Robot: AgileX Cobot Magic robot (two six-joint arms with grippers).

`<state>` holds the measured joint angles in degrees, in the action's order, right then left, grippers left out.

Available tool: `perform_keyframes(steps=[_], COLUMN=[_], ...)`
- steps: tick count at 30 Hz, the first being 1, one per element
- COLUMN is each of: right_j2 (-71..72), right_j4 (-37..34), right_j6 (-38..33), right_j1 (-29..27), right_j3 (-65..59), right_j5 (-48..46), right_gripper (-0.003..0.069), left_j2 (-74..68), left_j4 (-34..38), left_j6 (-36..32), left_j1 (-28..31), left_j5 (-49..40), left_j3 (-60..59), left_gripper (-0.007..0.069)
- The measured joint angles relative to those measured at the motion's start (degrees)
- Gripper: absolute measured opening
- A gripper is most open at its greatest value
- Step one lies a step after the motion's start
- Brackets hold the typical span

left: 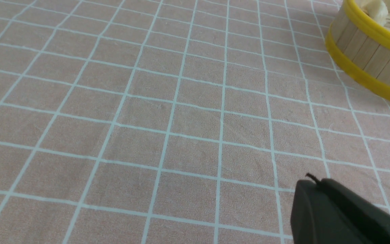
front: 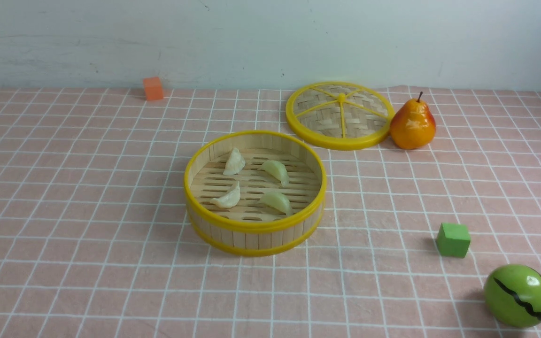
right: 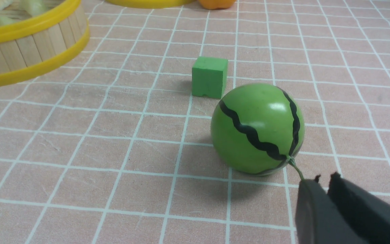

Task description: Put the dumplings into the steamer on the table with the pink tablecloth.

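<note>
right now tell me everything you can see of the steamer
The steamer is a round, shallow, bamboo-looking basket with upright slat walls, a slatted floor and yellow top and bottom rims. It sits upright and uncovered on the pink cloth, holding four dumplings. Its lid lies apart behind it. No pincer touches it.

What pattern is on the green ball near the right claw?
Wavy black stripes on the glossy green ball; clearest in the right wrist view.

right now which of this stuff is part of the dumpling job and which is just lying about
Part of the job:
- four dumplings, all in the steamer already
- steamer
- pink tablecloth

Just lying about:
- steamer lid
- pear
- green cube
- orange cube
- toy watermelon
</note>
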<state>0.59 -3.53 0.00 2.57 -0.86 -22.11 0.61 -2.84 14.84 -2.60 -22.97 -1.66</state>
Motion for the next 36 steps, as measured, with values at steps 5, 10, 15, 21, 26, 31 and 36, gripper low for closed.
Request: perform_keyframes(steps=[5,10,15,21,26,31,36], right_j2=[0.0,0.0,0.0,0.0,0.0,0.0,0.0], right_j4=[0.0,0.0,0.0,0.0,0.0,0.0,0.0], right_j6=[0.0,0.0,0.0,0.0,0.0,0.0,0.0], right_j1=[0.0,0.0,0.0,0.0,0.0,0.0,0.0], right_j3=[0.0,0.0,0.0,0.0,0.0,0.0,0.0], right_j5=[0.0,0.0,0.0,0.0,0.0,0.0,0.0], right_gripper=[0.0073,0.0076,0.0084,0.0092,0.0099,0.0105,0.0111], left_j2=[0.0,0.0,0.0,0.0,0.0,0.0,0.0], left_j4=[0.11,0.11,0.11,0.11,0.11,0.11,0.11], left_j6=[0.0,0.0,0.0,0.0,0.0,0.0,0.0], left_j1=[0.0,0.0,0.0,0.0,0.0,0.0,0.0], left_j5=[0.0,0.0,0.0,0.0,0.0,0.0,0.0], left_j3=[0.0,0.0,0.0,0.0,0.0,0.0,0.0], left_gripper=[-0.0013,-0.0013,-0.0013,-0.0013,-0.0013,-0.0013,-0.001])
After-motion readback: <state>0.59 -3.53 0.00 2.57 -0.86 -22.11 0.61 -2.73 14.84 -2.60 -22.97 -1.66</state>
